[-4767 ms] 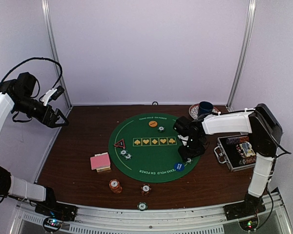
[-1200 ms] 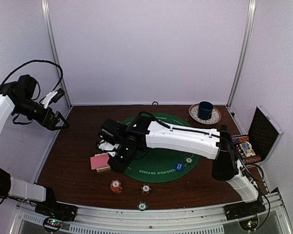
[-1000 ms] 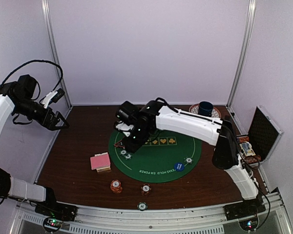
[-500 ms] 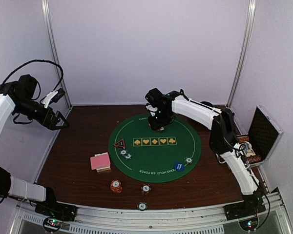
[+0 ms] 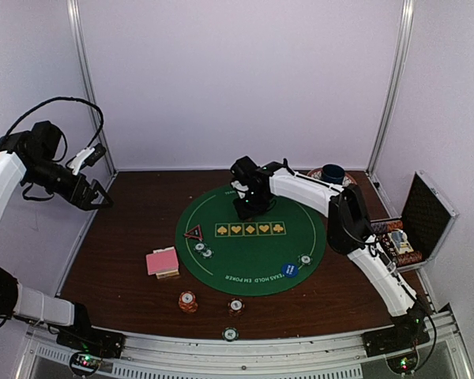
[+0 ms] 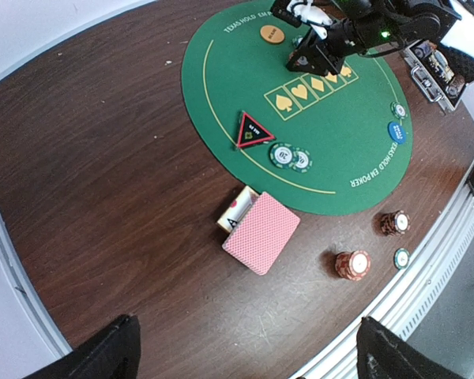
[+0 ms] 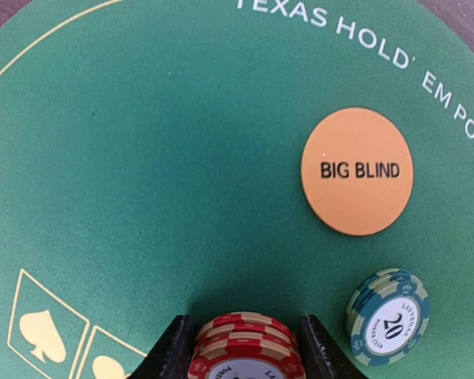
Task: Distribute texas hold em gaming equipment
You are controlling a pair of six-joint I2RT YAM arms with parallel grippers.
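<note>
My right gripper (image 5: 248, 207) is low over the far part of the green mat (image 5: 221, 257), shut on a small stack of red striped chips (image 7: 247, 341). Just beyond it lie the orange BIG BLIND disc (image 7: 356, 170) and a green 20 chip (image 7: 387, 316). The pink-backed cards (image 5: 163, 261) lie left of the mat. The red-black triangle marker (image 5: 193, 233) and two chips (image 5: 203, 250) sit on the mat's left. A blue disc (image 5: 290, 270) and a chip (image 5: 305, 260) sit at its right. My left gripper (image 5: 95, 193) is open and empty, high at the far left.
An orange-red chip stack (image 5: 187, 301), a dark stack (image 5: 236, 305) and a green chip (image 5: 231, 334) sit near the front edge. A dark blue cup on a saucer (image 5: 332, 175) stands at the back right. An open metal-edged case (image 5: 411, 229) lies at the right.
My right arm has swung from the mat's left side, near the cards, to the far middle of the mat and lowered beside the orange disc. The left arm has not moved.
</note>
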